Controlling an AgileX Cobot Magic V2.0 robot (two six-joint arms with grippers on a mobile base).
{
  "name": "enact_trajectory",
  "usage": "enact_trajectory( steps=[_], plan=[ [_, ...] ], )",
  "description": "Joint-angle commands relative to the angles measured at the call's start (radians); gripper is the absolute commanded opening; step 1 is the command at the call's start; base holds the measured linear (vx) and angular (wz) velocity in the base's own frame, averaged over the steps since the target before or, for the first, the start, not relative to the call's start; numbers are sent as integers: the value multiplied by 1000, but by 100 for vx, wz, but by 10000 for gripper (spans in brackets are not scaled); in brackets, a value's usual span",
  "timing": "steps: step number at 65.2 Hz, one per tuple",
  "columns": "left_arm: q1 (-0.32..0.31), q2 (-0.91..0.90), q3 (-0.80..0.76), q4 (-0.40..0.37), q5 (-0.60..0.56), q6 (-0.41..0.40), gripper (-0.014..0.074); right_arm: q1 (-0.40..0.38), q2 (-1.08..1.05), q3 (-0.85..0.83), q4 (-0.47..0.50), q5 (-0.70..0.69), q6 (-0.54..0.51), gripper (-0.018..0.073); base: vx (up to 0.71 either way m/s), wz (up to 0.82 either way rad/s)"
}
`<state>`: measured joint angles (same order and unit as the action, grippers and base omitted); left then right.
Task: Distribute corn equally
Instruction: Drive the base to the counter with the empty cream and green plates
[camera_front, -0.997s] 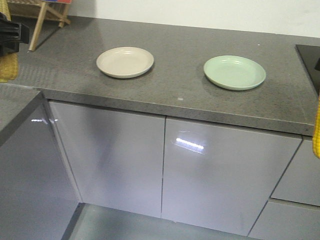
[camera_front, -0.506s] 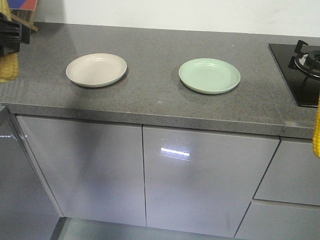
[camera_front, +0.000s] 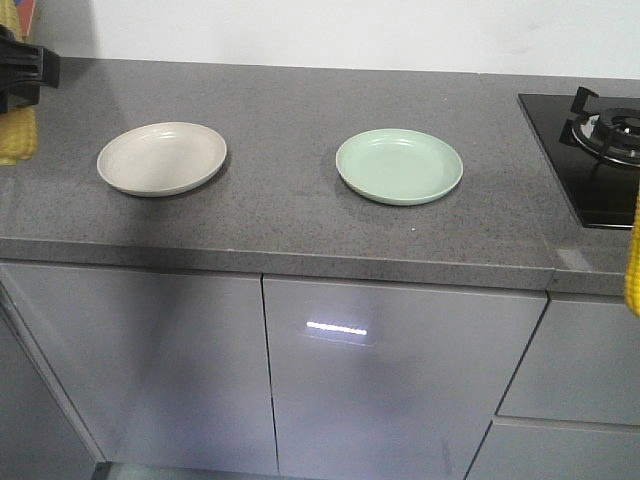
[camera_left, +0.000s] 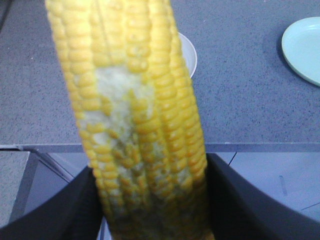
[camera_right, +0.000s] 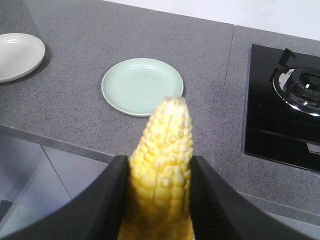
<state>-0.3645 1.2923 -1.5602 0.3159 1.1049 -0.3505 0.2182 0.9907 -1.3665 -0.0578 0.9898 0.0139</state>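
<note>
Clamping the left cob, the left end effector hung well left of the green plate, beyond the beige plate; the right end effector pinched the right cob well to its right. Cobs looked stiff, light, grippy mid-length.

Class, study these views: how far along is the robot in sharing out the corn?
Done: nothing delivered; the round beige plate and round pale green plate lie bare. In hand: the left gripper grips a bright yellow corn cob, the right gripper a second cob. Remaining: setting one on each plate.
</note>
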Motion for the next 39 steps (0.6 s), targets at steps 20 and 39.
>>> enact_trajectory(
  steps=[20,39],
  plan=[
    [0,-26,-22,20,-60,-8,128,-5,-12,-26,-11,-69,-3,98,12,-4],
    [0,-26,-22,20,-60,-8,128,-5,-12,-26,-11,-69,-3,98,14,-3]
  ],
)
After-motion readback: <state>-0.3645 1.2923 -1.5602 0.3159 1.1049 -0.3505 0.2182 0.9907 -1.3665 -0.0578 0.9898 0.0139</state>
